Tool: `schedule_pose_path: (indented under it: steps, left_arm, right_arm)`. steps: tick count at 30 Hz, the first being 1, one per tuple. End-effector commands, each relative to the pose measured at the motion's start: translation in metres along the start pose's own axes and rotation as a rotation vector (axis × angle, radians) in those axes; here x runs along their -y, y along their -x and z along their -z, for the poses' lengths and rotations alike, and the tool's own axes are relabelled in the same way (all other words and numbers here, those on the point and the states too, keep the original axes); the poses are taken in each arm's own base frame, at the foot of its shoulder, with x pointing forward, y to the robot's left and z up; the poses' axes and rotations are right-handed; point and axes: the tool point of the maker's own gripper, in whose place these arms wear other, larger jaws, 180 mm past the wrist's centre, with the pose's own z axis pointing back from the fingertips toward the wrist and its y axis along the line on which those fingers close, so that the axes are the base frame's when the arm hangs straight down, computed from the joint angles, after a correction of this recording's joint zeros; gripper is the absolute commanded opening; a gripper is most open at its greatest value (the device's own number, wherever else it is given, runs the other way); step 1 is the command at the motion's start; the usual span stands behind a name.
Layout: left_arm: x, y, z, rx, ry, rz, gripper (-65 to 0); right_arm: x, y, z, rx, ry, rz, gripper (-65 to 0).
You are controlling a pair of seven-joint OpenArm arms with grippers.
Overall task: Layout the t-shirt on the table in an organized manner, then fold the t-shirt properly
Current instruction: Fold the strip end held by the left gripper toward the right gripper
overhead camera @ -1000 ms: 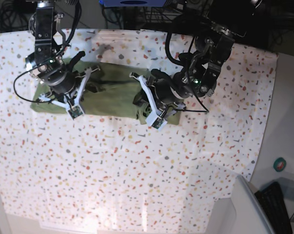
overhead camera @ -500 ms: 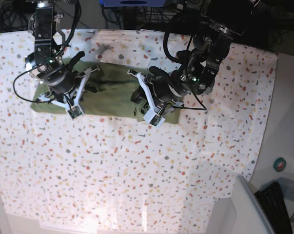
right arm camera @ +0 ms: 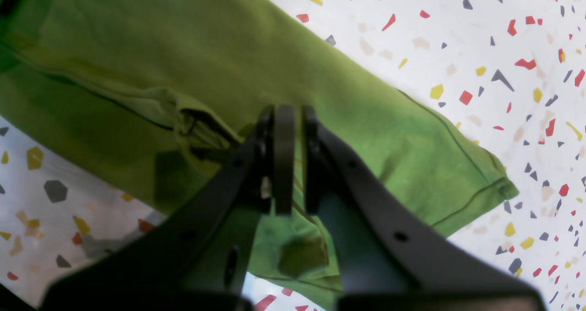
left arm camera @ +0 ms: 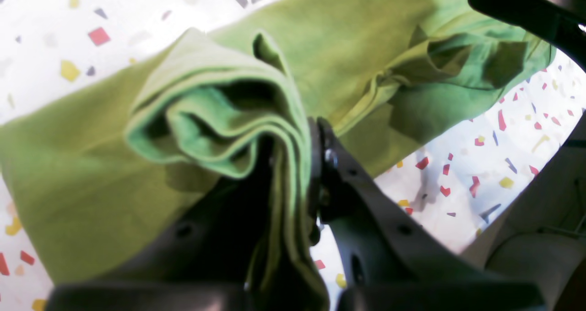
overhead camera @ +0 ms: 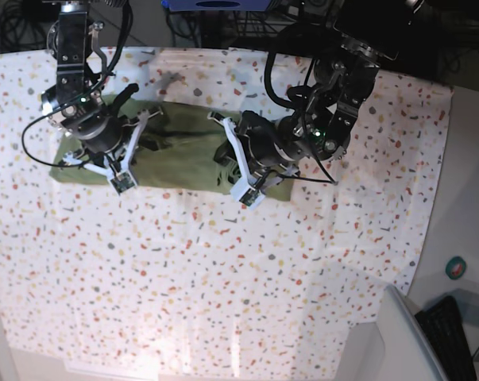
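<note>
On the table (overhead camera: 223, 262), both grippers pinch folds of the t-shirt (overhead camera: 183, 155).

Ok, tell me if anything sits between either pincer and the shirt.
Nothing visible does. The left pincer is already clamped on a bunched fold of the shirt. The right pincer is closed right at the cloth. Only the speckled table surrounds the shirt.

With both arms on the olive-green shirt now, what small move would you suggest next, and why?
Probably draw the left gripper sideways, toward the right gripper. It is shut on a bunched fold of the olive-green cotton t-shirt, which lies crumpled on the speckled white table.
</note>
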Motion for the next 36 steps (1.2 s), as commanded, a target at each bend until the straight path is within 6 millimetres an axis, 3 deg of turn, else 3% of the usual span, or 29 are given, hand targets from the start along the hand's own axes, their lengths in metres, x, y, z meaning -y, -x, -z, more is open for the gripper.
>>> schedule_pose_path:
  steps: [1,17,18,23,26,29,31,36]
  left_arm:
    - [0.002,-0.017,-0.002,0.052,0.009,0.006,-65.0]
    - [0.002,-0.016,-0.002,0.048,0.009,0.005,-65.0]
    - [0.002,-0.016,-0.002,0.048,0.009,0.005,-63.0]
    - [0.002,-0.017,-0.002,0.05,0.01,0.005,-36.0]
    - [0.003,-0.017,-0.002,0.052,0.011,0.005,-27.8]
    - [0.009,-0.018,0.0,0.052,0.025,0.014,-25.3]
    - [0.021,-0.025,0.006,0.046,0.053,0.057,-25.3]
    - [0.063,-0.019,0.033,-0.036,0.153,0.17,-25.8]
  right_arm:
    - [0.005,-0.014,-0.003,0.048,0.014,0.003,-61.4]
    - [0.003,-0.013,-0.003,0.046,0.012,0.004,-61.4]
    - [0.003,-0.013,-0.003,0.046,0.012,0.004,-61.4]
    - [0.003,-0.013,-0.003,0.046,0.012,0.004,-61.4]
    - [0.004,-0.013,-0.004,0.049,0.014,0.004,-61.4]
    - [0.004,-0.014,-0.004,0.05,0.014,0.003,-61.4]
    - [0.004,-0.014,-0.004,0.05,0.014,0.003,-61.4]
    - [0.004,-0.015,-0.004,0.052,0.014,0.004,-61.4]
